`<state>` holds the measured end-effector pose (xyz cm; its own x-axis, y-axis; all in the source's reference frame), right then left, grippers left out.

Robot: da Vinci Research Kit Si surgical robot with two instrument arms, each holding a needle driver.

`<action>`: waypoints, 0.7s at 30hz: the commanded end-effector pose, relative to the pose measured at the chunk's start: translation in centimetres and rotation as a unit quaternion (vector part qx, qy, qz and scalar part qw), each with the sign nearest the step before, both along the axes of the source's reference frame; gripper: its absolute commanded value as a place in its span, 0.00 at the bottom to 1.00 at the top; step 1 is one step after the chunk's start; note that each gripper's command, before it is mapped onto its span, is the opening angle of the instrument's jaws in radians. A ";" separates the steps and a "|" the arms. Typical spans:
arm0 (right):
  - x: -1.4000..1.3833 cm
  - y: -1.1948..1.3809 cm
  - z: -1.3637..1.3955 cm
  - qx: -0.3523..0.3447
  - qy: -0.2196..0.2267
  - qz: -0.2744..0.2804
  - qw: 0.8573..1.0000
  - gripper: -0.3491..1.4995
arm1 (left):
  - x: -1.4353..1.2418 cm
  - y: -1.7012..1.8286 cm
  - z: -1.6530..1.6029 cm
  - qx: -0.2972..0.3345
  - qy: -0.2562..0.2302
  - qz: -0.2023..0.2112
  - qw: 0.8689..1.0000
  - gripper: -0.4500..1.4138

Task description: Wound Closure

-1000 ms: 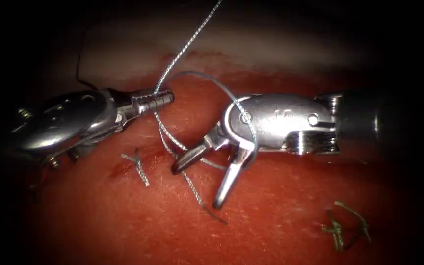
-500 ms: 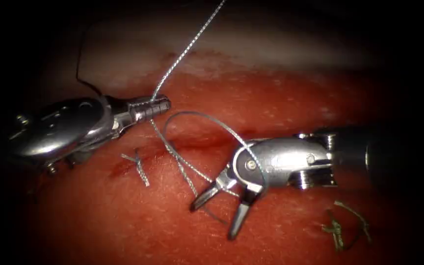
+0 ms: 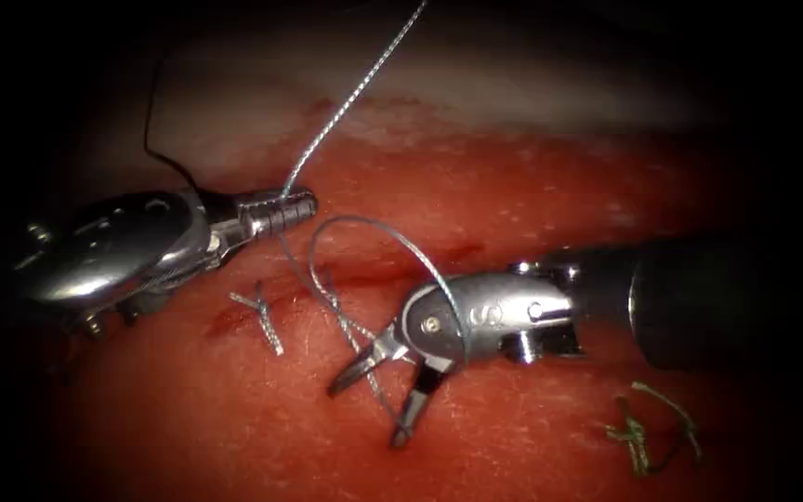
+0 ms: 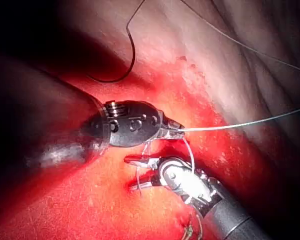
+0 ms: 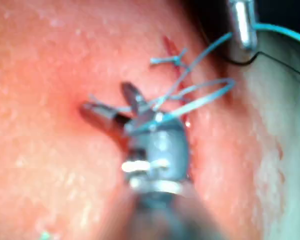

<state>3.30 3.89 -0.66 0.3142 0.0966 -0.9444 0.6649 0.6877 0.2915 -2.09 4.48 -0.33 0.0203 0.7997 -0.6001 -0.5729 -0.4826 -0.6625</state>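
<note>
Endoscope view: the thread (image 3: 346, 98) is twisted and shiny like thin wire. It comes down from 12 o'clock to the left tool (image 3: 283, 209), whose ridged jaws are pinched shut on it. From there it curls in a loop (image 3: 374, 228) around the smooth metal neck of the right tool (image 3: 369, 414).

I think this is knot tying. The right tool has come down toward 6 o'clock with the loop on it. Its jaws are spread wide and hold nothing, and the short end (image 3: 378, 390) lies between them. The next move calls for a careful pinch on that short end without letting the loop slip off.

A thin dark curve at 10 o'clock is likely the needle (image 3: 148, 130). No tool holds it, and I cannot tell if its tip is in the tissue (image 3: 532, 437), which is wet, red and bumpy. The cut (image 3: 401, 268) is a dark line, with a finished knot (image 3: 262, 311) at its left end. Loose thread bits (image 3: 648, 428) lie at 4 o'clock.
</note>
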 end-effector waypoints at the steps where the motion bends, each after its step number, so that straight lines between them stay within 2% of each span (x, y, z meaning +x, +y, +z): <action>1: 0.07 0.00 0.08 -0.002 0.000 0.006 1.000 0.67 | -0.05 -0.06 0.07 0.001 -0.001 0.001 1.000 0.05; 3: 0.07 0.04 0.10 -0.001 -0.005 0.008 1.000 0.62 | -0.05 -0.06 0.07 0.001 -0.001 0.001 1.000 0.05; 4: 0.08 0.07 0.12 0.000 -0.008 0.011 1.000 0.44 | -0.05 -0.06 0.07 0.001 -0.001 0.001 1.000 0.05; 5: 0.08 0.09 0.13 0.002 -0.010 0.013 1.000 0.16 | -0.05 -0.06 0.07 0.001 -0.001 0.001 1.000 0.05; 6: 0.08 0.10 0.13 0.006 -0.014 0.013 1.000 0.00 | -0.05 -0.06 0.07 0.001 -0.001 0.001 1.000 0.05; 10: 0.11 0.17 0.11 0.020 -0.018 0.015 1.000 0.00 | -0.03 -0.08 0.07 0.002 -0.001 0.003 1.000 0.05; 11: 0.13 0.22 0.07 0.043 -0.021 0.032 0.998 0.00 | 0.00 -0.14 0.04 0.004 -0.003 0.004 1.000 0.05; 14: 0.17 0.25 0.04 0.057 -0.026 0.040 0.997 0.00 | 0.04 -0.26 -0.02 0.006 -0.003 0.009 1.000 0.05; 21: 0.19 0.45 0.07 0.099 -0.030 0.070 0.992 0.00 | 0.13 -0.71 -0.42 0.020 -0.007 0.028 0.999 0.05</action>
